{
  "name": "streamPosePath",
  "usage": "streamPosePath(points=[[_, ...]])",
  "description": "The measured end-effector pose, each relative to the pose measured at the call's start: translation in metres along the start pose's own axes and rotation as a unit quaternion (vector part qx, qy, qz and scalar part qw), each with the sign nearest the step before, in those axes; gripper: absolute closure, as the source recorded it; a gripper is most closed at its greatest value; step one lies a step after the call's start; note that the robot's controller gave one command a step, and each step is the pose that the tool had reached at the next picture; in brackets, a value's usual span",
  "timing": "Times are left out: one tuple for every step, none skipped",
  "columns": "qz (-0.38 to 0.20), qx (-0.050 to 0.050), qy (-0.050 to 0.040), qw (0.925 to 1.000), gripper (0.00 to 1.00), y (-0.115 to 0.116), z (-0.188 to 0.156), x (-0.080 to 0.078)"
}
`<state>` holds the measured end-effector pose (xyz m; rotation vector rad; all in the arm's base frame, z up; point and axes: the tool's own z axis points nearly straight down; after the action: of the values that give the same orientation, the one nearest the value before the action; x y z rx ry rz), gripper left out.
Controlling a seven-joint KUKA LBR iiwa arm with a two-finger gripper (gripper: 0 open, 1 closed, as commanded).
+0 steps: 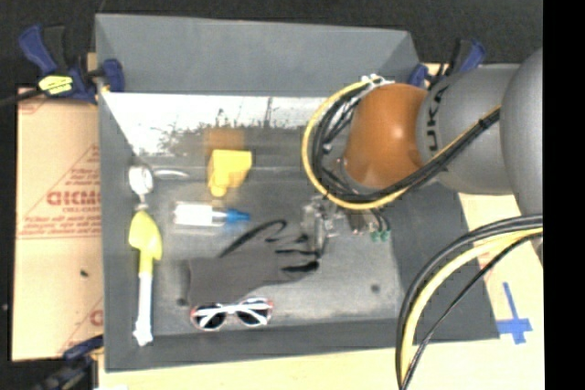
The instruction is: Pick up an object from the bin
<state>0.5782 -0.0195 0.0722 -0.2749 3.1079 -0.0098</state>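
Note:
My gripper hangs below the orange wrist cover, right of the bin's middle. It is just above the upper right end of a black glove-like cloth, whose thin black strips curl up toward it. A small clear bottle with a blue cap lies to the left of the gripper. Nothing shows between the gripper's tips.
A yellow block stands near the back wall. At the left wall lie a yellow-headed brush with a white handle and a clear spoon. White-framed sunglasses rest at the front edge. The arm covers the bin's right side.

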Motion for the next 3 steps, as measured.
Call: streamPosePath(points=[[-0.06,0.001,-0.0003,0.9982,1.0,-0.081,-0.069,0.017],[0.127,0.0,-0.0022,0.9919,1.0,-0.013,-0.016,0.003],[0.139,-0.001,-0.0021,0.9902,1.0,-0.001,-0.007,0.003]])
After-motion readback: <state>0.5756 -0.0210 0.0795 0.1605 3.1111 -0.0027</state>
